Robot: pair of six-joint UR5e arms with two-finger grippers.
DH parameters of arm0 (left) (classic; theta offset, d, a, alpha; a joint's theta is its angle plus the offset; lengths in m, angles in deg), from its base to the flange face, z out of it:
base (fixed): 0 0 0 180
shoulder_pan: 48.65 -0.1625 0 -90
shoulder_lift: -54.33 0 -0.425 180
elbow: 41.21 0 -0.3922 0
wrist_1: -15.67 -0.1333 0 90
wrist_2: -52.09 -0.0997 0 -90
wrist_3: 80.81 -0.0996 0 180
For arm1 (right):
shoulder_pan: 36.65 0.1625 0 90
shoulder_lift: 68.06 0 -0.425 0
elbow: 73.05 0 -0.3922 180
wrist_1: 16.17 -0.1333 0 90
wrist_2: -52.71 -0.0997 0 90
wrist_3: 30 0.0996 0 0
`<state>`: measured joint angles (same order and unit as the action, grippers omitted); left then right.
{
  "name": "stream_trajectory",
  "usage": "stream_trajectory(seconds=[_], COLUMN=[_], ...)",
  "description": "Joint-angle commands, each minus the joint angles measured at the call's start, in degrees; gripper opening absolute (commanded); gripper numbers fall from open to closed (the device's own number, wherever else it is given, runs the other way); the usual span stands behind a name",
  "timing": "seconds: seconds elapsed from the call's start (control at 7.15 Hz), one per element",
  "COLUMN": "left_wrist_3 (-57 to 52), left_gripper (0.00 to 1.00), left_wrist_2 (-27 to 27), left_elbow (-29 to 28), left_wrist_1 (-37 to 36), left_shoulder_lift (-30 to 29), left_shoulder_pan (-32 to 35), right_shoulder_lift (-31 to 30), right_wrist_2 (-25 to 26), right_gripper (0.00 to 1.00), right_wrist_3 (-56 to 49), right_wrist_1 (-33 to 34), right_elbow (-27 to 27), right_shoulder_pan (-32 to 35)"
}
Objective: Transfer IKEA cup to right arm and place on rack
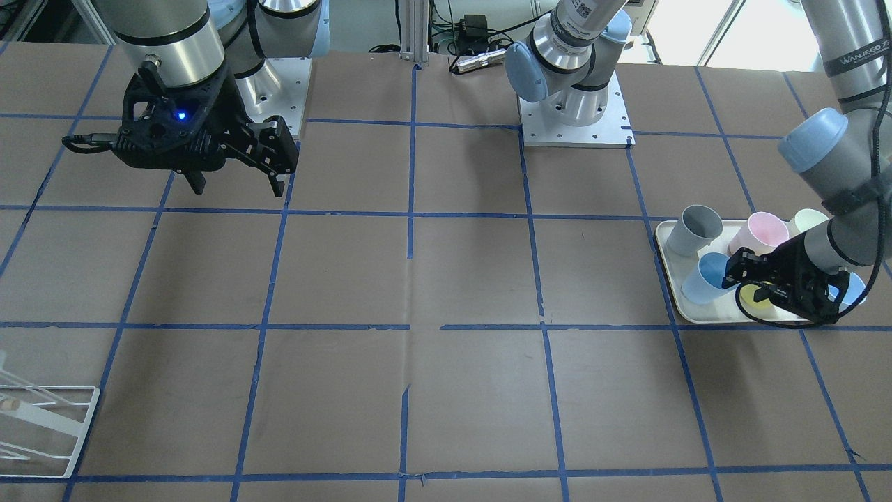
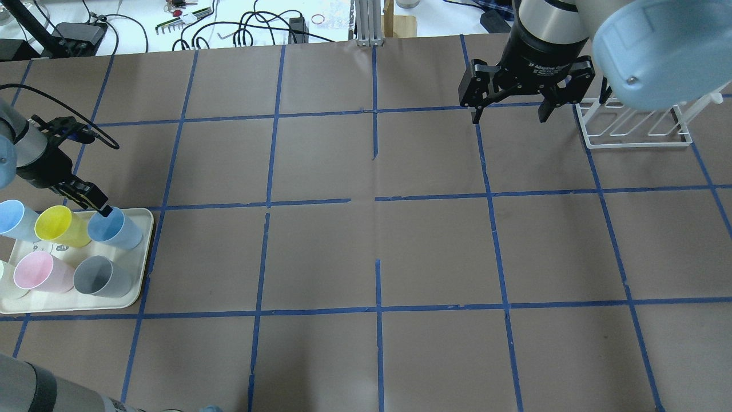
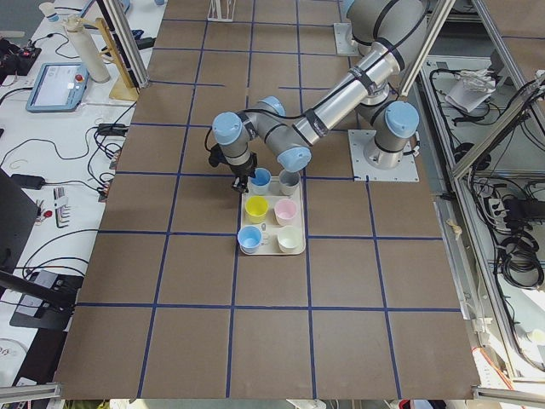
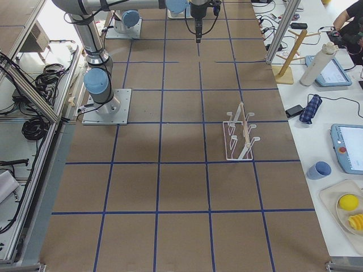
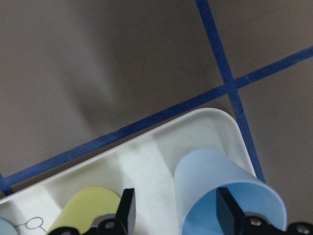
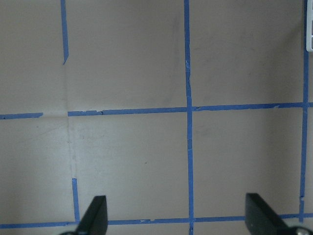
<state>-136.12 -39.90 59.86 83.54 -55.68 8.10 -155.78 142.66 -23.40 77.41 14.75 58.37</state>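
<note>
A pale-blue IKEA cup (image 2: 117, 229) stands upright at the far right corner of the beige tray (image 2: 146, 257). It also shows in the left wrist view (image 5: 215, 181) and the front view (image 1: 705, 279). My left gripper (image 2: 97, 203) is open and low over the tray, with one fingertip (image 5: 227, 210) at this cup's rim and the other beside the yellow cup (image 5: 83, 208). A second pale-blue cup (image 2: 14, 220) stands at the tray's far left. My right gripper (image 2: 508, 117) is open and empty, raised above the table just left of the white wire rack (image 2: 635, 123).
The tray also holds a yellow cup (image 2: 57, 226), a pink cup (image 2: 37, 272), a grey cup (image 2: 100, 277) and a pale cream cup (image 2: 4, 280). The brown table bears blue tape lines (image 2: 374, 200). Cables and tools (image 2: 189, 20) lie beyond the far edge.
</note>
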Motion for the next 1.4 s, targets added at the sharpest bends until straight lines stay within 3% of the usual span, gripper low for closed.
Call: stream_trajectory(seconds=[0.0, 0.28, 0.56, 0.7, 1.12, 1.26], left_wrist_3=[0.0, 0.2, 0.2, 0.2, 0.9, 1.8], left_gripper=[0.6, 0.56, 0.27, 0.0, 0.0, 0.0], left_wrist_2=[0.1, 0.2, 0.2, 0.4, 0.6, 4.3], left_elbow=[-0.2, -0.3, 0.0, 0.0, -1.0, -1.6], left_wrist_1=[0.2, 0.1, 0.7, 2.0, 4.8, 7.4], left_shoulder_lift=[-0.2, -0.3, -0.3, -0.3, -0.1, 1.5], left_shoulder_pan=[0.0, 0.1, 0.1, 0.1, 0.5, 0.6], right_shoulder_lift=[0.0, 0.0, 0.0, 0.0, 0.1, 0.1], right_wrist_2=[0.0, 0.0, 0.0, 0.0, 0.2, 0.2], right_gripper=[1.0, 1.0, 1.0, 1.0, 1.0, 1.0], right_wrist_3=[0.1, 0.1, 0.1, 0.1, 0.1, 0.1], right_wrist_1=[-0.1, 0.0, -0.1, -0.1, -0.2, -0.2], right_elbow=[0.0, 0.0, 0.0, 0.0, 0.1, 0.0], right_shoulder_pan=[0.1, 0.1, 0.1, 0.0, -0.2, -0.1])
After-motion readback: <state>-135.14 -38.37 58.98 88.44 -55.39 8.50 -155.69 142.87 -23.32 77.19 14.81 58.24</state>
